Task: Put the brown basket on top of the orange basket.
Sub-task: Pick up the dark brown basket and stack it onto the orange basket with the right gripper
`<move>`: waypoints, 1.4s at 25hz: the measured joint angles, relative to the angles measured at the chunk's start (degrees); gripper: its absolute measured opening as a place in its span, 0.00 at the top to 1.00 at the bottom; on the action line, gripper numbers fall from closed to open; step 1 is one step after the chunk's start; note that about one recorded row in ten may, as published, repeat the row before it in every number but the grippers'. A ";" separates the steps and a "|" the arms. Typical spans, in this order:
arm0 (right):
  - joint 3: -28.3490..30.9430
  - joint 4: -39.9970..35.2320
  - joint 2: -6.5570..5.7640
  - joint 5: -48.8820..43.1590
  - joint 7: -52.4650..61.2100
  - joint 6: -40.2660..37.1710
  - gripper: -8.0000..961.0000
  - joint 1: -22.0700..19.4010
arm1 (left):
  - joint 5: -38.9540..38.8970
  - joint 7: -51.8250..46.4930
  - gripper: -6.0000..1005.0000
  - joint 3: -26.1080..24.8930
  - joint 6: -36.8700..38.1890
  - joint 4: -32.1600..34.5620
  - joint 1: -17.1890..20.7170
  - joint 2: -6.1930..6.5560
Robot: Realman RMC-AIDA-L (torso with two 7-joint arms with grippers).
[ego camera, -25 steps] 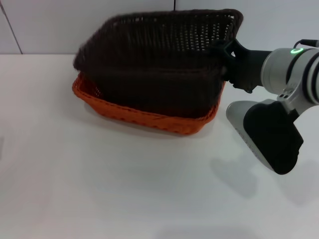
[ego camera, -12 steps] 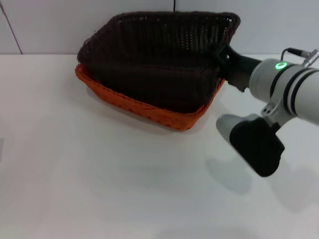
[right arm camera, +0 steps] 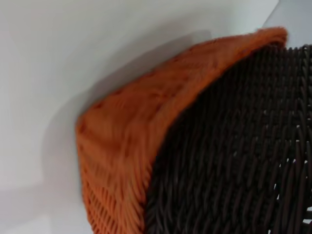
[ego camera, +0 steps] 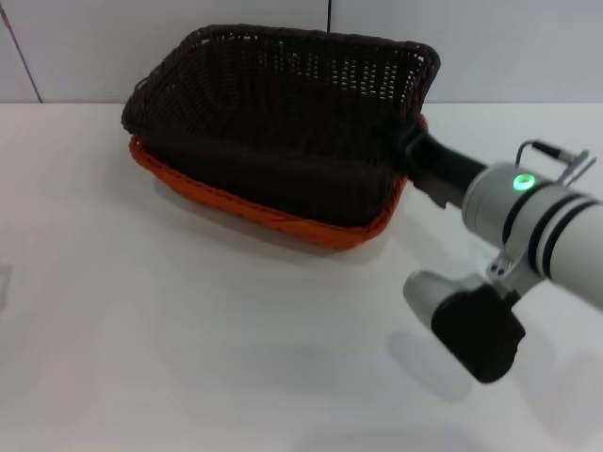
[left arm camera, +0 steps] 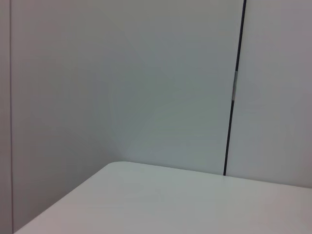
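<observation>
The brown basket (ego camera: 283,122) sits nested inside the orange basket (ego camera: 283,221) at the back of the white table, and only the orange rim shows around its near and right sides. My right gripper (ego camera: 400,141) reaches in from the right and is part open at the brown basket's right rim, its black fingers blending into the dark weave. The right wrist view shows the brown basket's wall (right arm camera: 234,146) pressed inside the orange basket's corner (right arm camera: 122,146). My left gripper appears in no view.
The white table (ego camera: 188,358) stretches bare in front of and left of the baskets. A grey panelled wall (ego camera: 528,47) rises right behind them. The left wrist view shows only a table corner (left arm camera: 170,204) and wall.
The brown basket has come down from its tilted, lifted pose and settled lower into the orange basket. My right arm has dropped and swung nearer with it.
</observation>
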 joint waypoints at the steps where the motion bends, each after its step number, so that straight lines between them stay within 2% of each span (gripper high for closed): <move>1: 0.00 0.00 0.00 0.00 0.00 0.00 0.32 0.00 | 0.00 0.00 0.23 0.00 0.00 0.00 0.00 0.00; 4: -0.55 2.80 0.12 -0.82 0.03 -5.04 0.32 -1.19 | 0.06 0.05 0.23 0.24 -0.03 0.03 0.04 0.06; 17: -0.34 -0.84 0.23 0.53 0.58 -6.38 0.32 -2.26 | 0.10 0.03 0.23 0.42 -0.14 0.12 0.03 0.21; 24: -0.40 -2.88 0.22 1.77 0.61 -3.94 0.32 -2.57 | 0.08 -0.31 0.23 0.83 -0.15 -0.01 0.35 0.15; 29: 0.06 -5.93 0.11 2.72 0.63 1.25 0.32 -3.48 | 0.11 -0.46 0.23 0.96 -0.15 0.08 0.51 0.09; 35: 2.39 -11.57 -0.07 12.09 0.70 9.14 0.32 -3.24 | 0.05 -1.17 0.23 1.00 -0.14 0.16 0.35 0.12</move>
